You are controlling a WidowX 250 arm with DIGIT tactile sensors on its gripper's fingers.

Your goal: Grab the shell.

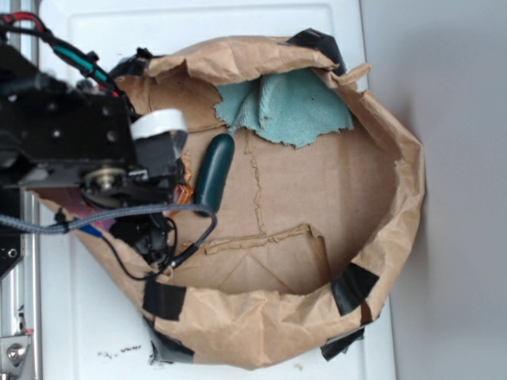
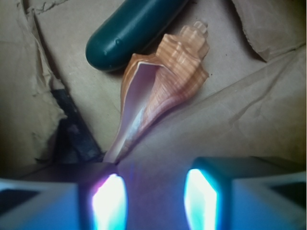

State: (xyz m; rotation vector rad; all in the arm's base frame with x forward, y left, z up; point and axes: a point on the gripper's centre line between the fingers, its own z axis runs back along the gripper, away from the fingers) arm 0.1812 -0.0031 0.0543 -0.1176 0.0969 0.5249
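1. At the left of the exterior frame, the robot arm [image 1: 71, 150] reaches over the rim of a crumpled brown paper bag [image 1: 396, 237] that lies opened flat on a white table [image 1: 95, 32].
2. The shell [image 2: 158, 91] sits in the middle of the wrist frame, orange-brown and ribbed, its pale opening facing up and its narrow tip pointing toward the lower left.
3. A dark green oblong [image 2: 129, 31] lies along the shell's upper left side, touching or nearly touching it.
4. The gripper [image 2: 156, 199] is spread apart; its two fingers show at the bottom edge, and nothing is between them except bare paper.
5. The shell's narrow tip ends just above the left finger [image 2: 108, 201], apart from it.
6. Right of the shell, the paper floor is open and only creased.
7. In the exterior view, a teal cloth [image 1: 293, 107] rests against the bag's upper wall, almost touching the oblong.
8. Black tape [image 1: 352, 289] patches the bag's rim at several corners.
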